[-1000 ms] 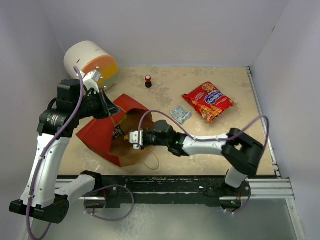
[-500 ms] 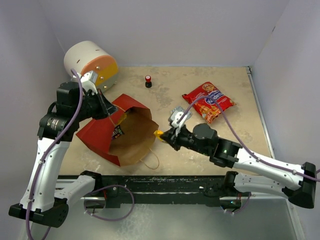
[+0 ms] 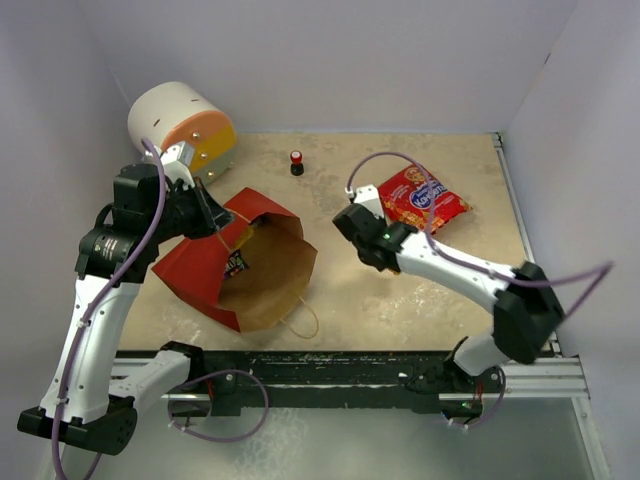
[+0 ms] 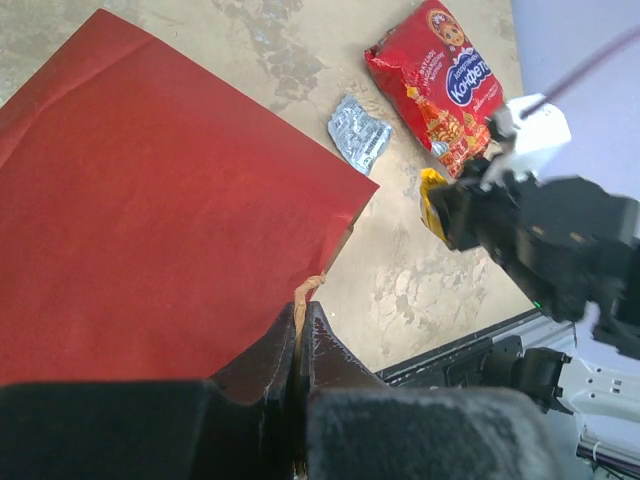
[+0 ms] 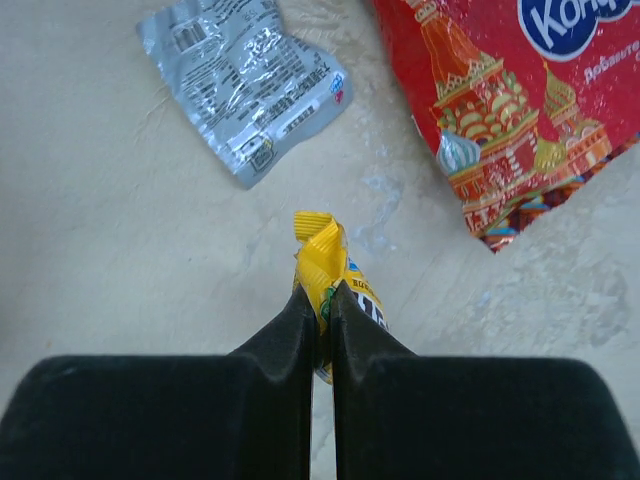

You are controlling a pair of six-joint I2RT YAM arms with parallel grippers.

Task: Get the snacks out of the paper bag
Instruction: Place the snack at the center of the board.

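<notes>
Bare tabletop (image 3: pixel 350 300) beside paper bag (image 3: pixel 195 270)

Brightness: bright, even and soft in all 3 views; the plain walls read faintly lilac.
Shadows: faint and short under things; darkest inside the paper bag (image 3: pixel 190 268).
Glare: small sparkles on the silver packet (image 5: pixel 240 85), mild sheen on the red chip bag (image 5: pixel 520 120).
Focus: yellow packet (image 5: pixel 322 262) crisp; left gripper (image 4: pixel 299 312) and right gripper (image 5: pixel 321 298) blur toward the bottom edge of their own views.

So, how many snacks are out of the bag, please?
3: chip bag on the table, silver packet beside it, yellow packet in the right gripper. A dark packet shows inside the paper bag; more may hide there.
</notes>
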